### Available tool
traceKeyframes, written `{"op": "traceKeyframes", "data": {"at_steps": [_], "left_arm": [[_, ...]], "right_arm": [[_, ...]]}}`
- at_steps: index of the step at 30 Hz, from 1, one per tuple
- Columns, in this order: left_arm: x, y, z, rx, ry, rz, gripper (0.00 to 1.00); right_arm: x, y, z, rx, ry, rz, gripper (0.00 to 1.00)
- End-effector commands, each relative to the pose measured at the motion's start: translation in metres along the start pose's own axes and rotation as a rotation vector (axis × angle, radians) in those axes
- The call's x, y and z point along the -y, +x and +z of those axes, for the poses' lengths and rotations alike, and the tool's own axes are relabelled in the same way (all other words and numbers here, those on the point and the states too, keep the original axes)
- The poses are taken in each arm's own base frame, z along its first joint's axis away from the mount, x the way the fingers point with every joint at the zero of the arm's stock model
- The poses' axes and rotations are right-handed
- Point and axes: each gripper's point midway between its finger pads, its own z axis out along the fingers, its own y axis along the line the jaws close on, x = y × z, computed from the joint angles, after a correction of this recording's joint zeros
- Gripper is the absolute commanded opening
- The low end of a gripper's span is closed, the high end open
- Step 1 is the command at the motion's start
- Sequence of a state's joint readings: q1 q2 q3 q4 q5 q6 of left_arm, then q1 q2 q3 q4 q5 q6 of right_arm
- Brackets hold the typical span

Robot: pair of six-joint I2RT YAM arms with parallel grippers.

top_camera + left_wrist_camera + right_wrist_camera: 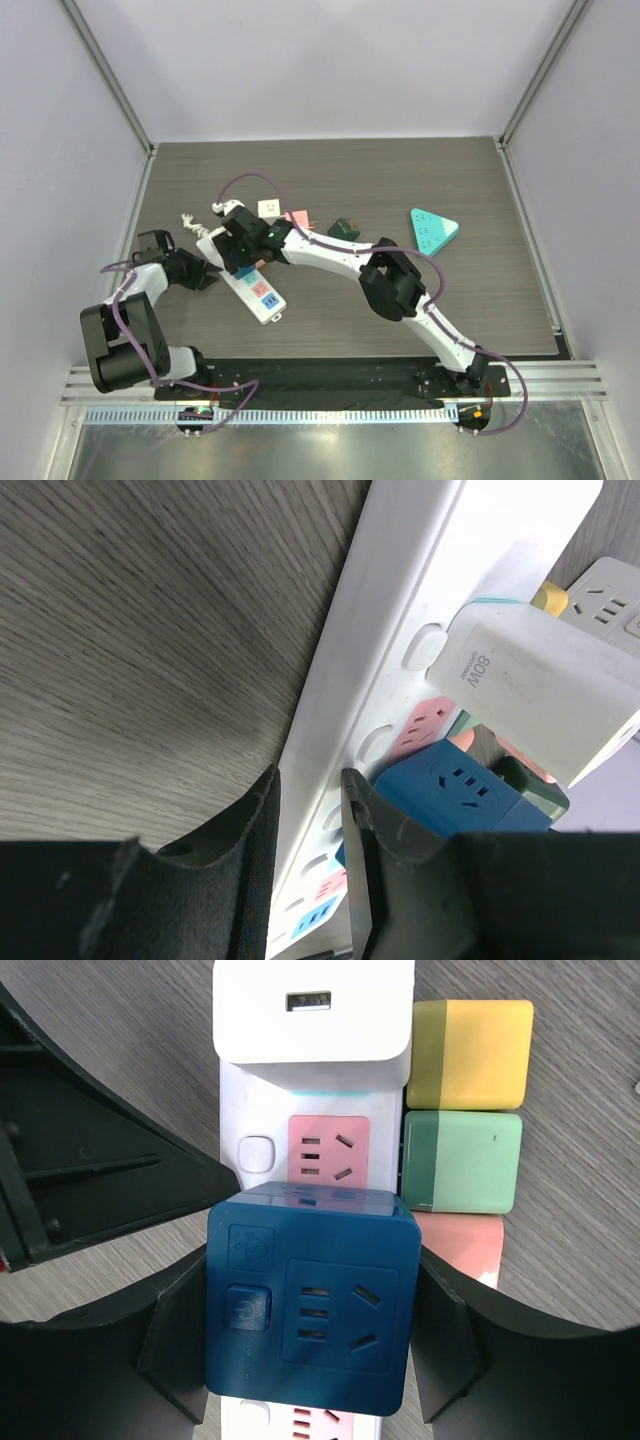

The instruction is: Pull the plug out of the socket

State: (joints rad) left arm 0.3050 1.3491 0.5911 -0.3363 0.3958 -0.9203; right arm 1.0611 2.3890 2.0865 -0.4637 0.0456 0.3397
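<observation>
Now, left jaws part open at the long edge of the one strip [400, 630]. One blue plug [310, 1300] sits mid-strip, squarely between the right jaws, which look pressed on its two flanks, across the strip's long axis. Right arm's nearest; off likely means straight away from the strip. One white charger [312, 1010] further along.

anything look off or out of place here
Nothing damaged or spilled. The power strip lies diagonally on the table, the left gripper at its edge; the blue plug sits square on it.
</observation>
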Motion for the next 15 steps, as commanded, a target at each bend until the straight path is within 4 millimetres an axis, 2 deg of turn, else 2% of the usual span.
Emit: {"op": "traceKeyframes", "data": {"at_steps": [1,2,6,8,10,11,12,13,15], "left_arm": [[-0.046,0.020,0.005,-0.038,-0.177,-0.016,0.31],[-0.046,0.020,0.005,-0.037,-0.180,-0.015,0.31],[-0.044,0.019,0.003,-0.036,-0.178,-0.011,0.31],[-0.042,0.019,0.003,-0.033,-0.176,-0.008,0.31],[-0.041,0.018,0.003,-0.029,-0.175,-0.006,0.31],[-0.041,0.018,0.003,-0.030,-0.174,-0.006,0.31],[-0.041,0.018,0.003,-0.032,-0.175,-0.006,0.31],[-0.041,0.018,0.003,-0.031,-0.174,-0.004,0.31],[-0.041,0.018,0.003,-0.034,-0.176,-0.003,0.31]], "right_arm": [[-0.056,-0.052,-0.039,0.156,-0.152,0.049,0.01],[-0.042,-0.049,-0.035,0.162,-0.060,0.036,0.01],[-0.025,-0.036,-0.031,0.151,0.085,-0.056,0.01],[-0.021,-0.033,-0.029,0.142,0.101,-0.064,0.01],[-0.025,-0.032,-0.030,0.133,0.069,-0.053,0.01],[-0.031,-0.042,-0.036,0.147,0.016,-0.027,0.01],[-0.042,-0.034,-0.037,0.117,-0.072,-0.005,0.01],[-0.053,-0.046,-0.041,0.159,-0.138,0.046,0.01],[-0.062,-0.053,-0.053,0.178,-0.206,0.081,0.01]]}}
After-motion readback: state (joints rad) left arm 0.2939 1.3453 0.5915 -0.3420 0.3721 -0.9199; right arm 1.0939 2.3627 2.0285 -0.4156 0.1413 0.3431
